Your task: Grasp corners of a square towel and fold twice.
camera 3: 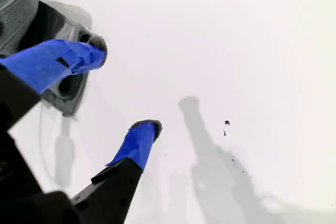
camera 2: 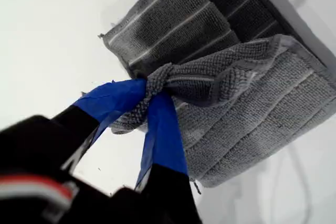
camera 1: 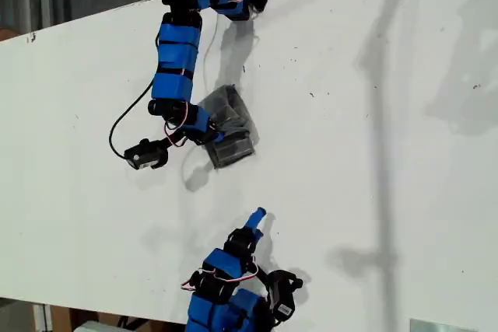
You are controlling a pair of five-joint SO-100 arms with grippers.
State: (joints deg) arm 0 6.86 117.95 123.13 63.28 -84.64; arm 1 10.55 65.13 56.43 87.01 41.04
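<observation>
Blue-taped jaws of my first gripper [camera 2: 149, 103] fill the foreground of the first wrist view, clenched on a bunched corner [camera 2: 160, 80] of the towel [camera 2: 252, 114], which spreads just beyond the jaws on the white table [camera 1: 373, 153]. It looks soft and light: the pinched corner wrinkles into a knot between the jaws, and the lifted flap sags over a flat, darker layer beneath it, so I judge it will drape and slide rather than hold a shape. A hold right at a corner or hem, where the weave is doubled, seems safest; a grip in the middle would only gather cloth. My second gripper [camera 3: 123, 85] hangs released, its jaws apart over bare table, with only an edge of the towel beside one jaw. That close view shows the stripes and the pinch; the exterior view shows neither clearly, but it shows both arms at once, the towel [camera 1: 229, 126] a small folded bundle at my first gripper [camera 1: 204, 134], and my second gripper [camera 1: 255, 217] well apart from it.
</observation>
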